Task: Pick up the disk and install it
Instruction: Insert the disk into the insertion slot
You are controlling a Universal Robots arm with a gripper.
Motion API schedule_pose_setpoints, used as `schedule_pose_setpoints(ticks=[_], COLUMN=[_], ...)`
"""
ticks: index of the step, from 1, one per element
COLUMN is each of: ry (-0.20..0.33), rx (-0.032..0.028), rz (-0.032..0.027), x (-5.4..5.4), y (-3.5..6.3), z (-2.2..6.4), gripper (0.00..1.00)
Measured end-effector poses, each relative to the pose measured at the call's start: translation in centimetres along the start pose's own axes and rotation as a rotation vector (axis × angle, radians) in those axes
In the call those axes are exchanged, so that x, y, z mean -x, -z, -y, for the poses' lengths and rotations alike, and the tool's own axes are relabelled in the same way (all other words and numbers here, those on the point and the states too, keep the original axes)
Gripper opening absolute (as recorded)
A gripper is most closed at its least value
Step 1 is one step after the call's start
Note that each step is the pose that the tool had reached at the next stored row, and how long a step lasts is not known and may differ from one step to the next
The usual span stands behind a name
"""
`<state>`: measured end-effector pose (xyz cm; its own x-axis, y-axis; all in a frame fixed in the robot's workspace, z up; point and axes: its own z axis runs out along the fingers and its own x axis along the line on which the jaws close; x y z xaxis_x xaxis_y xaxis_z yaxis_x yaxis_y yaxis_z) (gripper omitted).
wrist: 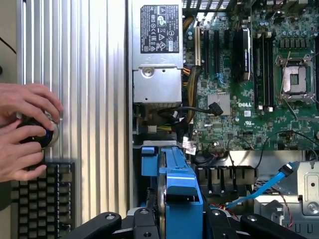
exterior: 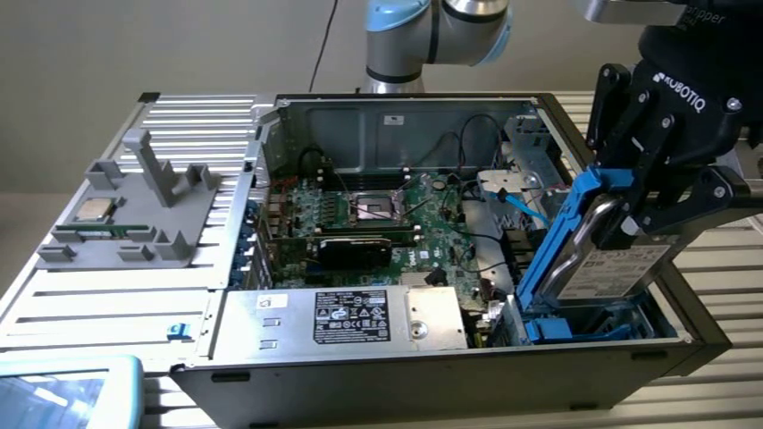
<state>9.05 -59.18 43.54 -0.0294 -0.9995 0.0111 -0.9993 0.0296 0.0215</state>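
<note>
My black gripper [exterior: 630, 214] is shut on the disk [exterior: 602, 264], a silver-grey drive with a white label in a bright blue carrier. The disk hangs steeply tilted, its lower end reaching into the drive bay [exterior: 596, 326] at the front corner of the open computer case [exterior: 477, 357], on the exterior view's right. In the wrist view the blue carrier of the disk [wrist: 182, 179] runs edge-on between the dark fingers [wrist: 107, 221] of the gripper [wrist: 179, 221], above the bay.
A silver power supply [exterior: 357, 317] with a black label lies beside the bay, the motherboard [exterior: 381, 214] behind it. A blue cable [exterior: 524, 201] hangs close to the disk. A grey fixture [exterior: 131, 214] holds a processor chip [exterior: 93, 210]. A person's hands [wrist: 25, 129] rest by a keyboard [wrist: 40, 199].
</note>
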Motion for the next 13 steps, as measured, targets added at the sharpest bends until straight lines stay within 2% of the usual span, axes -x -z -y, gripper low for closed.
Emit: schedule_pose_setpoints(ticks=[13], ry=[0.002], rx=[0.0000], rz=[0.0000], x=[-0.10], y=[-0.75], z=[0.24], gripper=[0.37])
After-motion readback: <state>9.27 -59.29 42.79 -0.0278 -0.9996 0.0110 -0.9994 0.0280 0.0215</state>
